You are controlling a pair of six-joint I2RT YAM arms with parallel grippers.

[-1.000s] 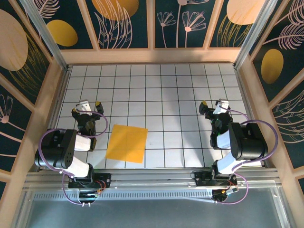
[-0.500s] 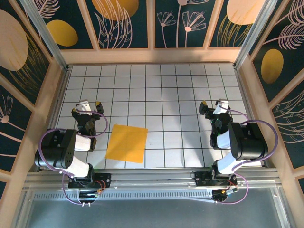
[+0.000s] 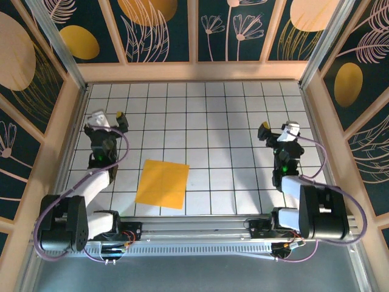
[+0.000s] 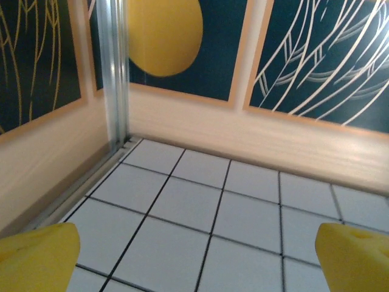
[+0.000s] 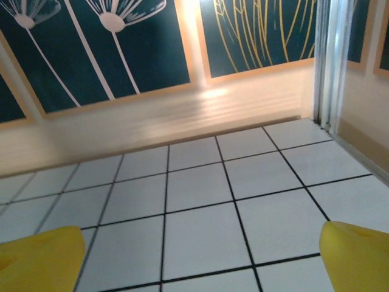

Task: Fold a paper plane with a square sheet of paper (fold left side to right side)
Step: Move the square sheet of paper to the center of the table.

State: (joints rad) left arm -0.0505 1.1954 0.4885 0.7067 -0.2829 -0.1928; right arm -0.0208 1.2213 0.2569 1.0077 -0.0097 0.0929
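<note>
The square sheet of paper (image 3: 162, 184), orange-yellow and flat, lies on the gridded table (image 3: 200, 115) near its front edge, left of centre. My left gripper (image 3: 107, 118) is up and to the left of the sheet, open, with nothing between its yellow fingertips (image 4: 37, 255). My right gripper (image 3: 279, 129) is open too, far to the right of the sheet, its yellow fingertips (image 5: 355, 255) wide apart over bare tiles. Neither gripper touches the paper. No folded paper plane shape is seen; the sheet is unfolded.
Wooden walls with dark floral panels (image 3: 194, 30) enclose the table on three sides. A metal corner post (image 4: 115, 73) stands close ahead of the left gripper, and another post (image 5: 331, 61) ahead of the right one. A metal rail (image 3: 194, 228) runs along the near edge.
Both arms have risen; the left gripper moved up and left, the right gripper up and slightly right. The paper has not moved.
</note>
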